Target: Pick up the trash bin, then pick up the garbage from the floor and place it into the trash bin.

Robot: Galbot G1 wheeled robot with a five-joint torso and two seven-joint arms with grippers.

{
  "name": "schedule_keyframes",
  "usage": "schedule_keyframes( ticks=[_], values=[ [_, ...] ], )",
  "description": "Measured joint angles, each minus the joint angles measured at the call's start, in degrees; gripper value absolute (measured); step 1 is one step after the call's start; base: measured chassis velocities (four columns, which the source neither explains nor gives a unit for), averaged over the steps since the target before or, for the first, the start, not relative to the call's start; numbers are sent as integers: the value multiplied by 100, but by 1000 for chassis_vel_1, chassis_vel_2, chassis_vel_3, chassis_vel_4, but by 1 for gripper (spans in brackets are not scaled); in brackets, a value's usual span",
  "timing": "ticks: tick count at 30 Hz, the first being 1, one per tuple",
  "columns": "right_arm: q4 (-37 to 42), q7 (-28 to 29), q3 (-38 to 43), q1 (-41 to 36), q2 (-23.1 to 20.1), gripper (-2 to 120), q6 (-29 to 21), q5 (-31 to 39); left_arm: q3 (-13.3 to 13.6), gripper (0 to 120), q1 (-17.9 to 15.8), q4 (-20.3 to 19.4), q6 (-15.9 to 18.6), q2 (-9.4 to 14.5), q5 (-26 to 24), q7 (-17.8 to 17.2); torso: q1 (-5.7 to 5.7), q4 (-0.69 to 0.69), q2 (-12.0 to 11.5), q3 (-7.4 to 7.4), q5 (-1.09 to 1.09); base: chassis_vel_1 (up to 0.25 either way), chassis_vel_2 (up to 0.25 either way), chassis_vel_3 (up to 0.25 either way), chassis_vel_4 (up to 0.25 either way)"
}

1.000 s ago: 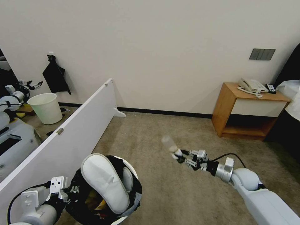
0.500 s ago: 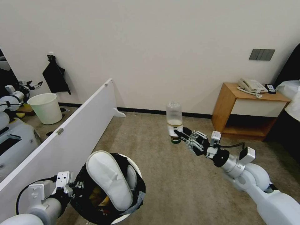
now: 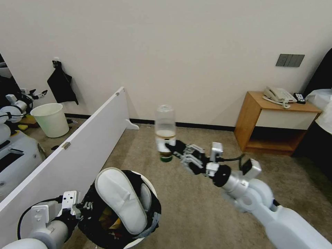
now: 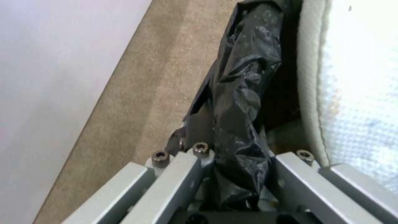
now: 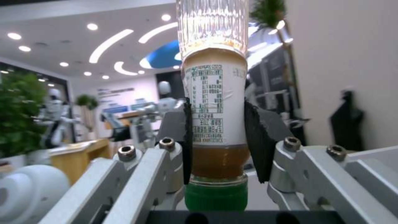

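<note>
The right gripper [image 3: 172, 147] reaches out, clamping the bottle [image 3: 165, 132] cap-down; the left gripper [image 3: 80, 208] pinches the bin [image 3: 152, 200] liner.

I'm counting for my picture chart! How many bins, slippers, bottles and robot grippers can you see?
Bins: 2, the trash bin with the black bag and the plain white bin by the wall.
Slippers: 2, the big slipper and another slipper tucked behind it.
Bottles: 1, the bottle.
Grippers: 3, the left gripper, the right gripper and another robot's gripper at the far left.
Total: 8
</note>
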Motion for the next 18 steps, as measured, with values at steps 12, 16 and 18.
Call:
schedule_keyframes(
  ticks=[12,16,18],
  values=[
    [40,239,-1511,644,181,26,-38,148,-47,2,92,-89,0,-73,40,-7,0,-1,0,0,1,0,0,0,0],
    [67,265,-1632,636,126,26,-66,115,-44,2,89,-107,0,-88,46,-12,0,-1,0,0,1,0,0,0,0],
    [68,268,-1674,620,101,26,-73,72,-41,2,89,-113,0,-91,48,-14,0,-1,0,0,1,0,0,0,0]
  ],
)
